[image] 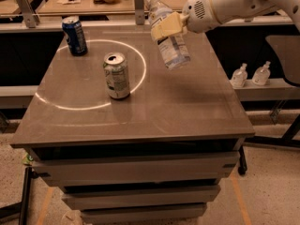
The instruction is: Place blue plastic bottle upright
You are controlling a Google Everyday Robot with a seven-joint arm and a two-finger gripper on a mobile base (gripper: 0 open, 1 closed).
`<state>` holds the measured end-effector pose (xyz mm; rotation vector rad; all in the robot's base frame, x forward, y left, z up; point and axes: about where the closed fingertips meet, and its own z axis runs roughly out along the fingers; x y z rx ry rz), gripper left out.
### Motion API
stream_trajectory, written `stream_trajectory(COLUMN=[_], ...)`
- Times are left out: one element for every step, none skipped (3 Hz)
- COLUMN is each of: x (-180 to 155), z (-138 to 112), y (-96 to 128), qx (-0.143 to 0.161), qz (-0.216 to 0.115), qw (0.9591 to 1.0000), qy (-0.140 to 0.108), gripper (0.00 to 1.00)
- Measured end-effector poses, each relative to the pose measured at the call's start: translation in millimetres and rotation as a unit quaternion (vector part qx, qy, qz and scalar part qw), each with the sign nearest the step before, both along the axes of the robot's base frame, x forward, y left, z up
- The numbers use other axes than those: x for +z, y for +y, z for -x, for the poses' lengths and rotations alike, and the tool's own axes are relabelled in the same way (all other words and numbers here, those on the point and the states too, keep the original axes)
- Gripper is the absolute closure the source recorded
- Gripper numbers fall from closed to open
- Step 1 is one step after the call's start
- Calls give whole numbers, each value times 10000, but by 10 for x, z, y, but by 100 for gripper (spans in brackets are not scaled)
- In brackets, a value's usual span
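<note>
The blue plastic bottle (169, 43) is clear and ribbed, with a white cap and a pale label. It hangs tilted in the air above the table's far right part, cap toward the upper left, base down and right. My gripper (167, 26) comes in from the upper right on a white arm and is shut on the bottle's upper body with its tan fingers (165, 27). The bottle does not touch the table (187, 107).
A silver-green can (116, 75) stands open at the table's middle left. A dark blue soda can (75, 35) stands at the far left. Two small clear pump bottles (251, 74) sit on a low shelf at the right. A cluttered bench runs behind.
</note>
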<state>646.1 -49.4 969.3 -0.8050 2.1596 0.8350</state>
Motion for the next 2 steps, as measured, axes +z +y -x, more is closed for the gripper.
stream_trajectory(x=[-75, -76], z=[60, 60], y=[-62, -59], qx=[-354, -352], qz=[-250, -250], qw=[9990, 9990], qy=[-116, -116], gripper=[100, 100])
